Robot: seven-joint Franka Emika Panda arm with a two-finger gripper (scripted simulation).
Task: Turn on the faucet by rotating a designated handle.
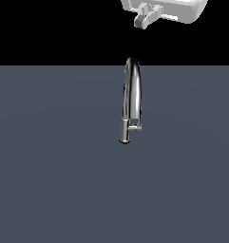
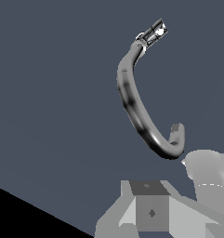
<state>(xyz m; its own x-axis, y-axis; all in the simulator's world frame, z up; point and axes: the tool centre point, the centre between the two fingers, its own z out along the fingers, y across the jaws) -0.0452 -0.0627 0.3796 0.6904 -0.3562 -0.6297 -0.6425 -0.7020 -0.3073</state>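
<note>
Glossy chrome faucet (image 1: 131,95); matt slate floor (image 1: 49,166); smooth white pincer (image 1: 145,19).

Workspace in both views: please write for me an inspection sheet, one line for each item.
Surface: flat, plain dark grey-blue floor; black void beyond its far edge.
Job's things: chrome faucet stands upright on the surface, its arched spout seen nearly edge-on in the exterior view. The handle, a short stub, sticks out from the lower body toward the exterior view's right; untouched.
Clutter: nothing seen.
Grippers: gripper hangs high above the faucet, apart from it; only partly in frame, so open or shut cannot be told. Nothing seen in its grasp.
Cables: nothing seen.
Surroundings: white robot arm at the top edge; otherwise black background.
</note>
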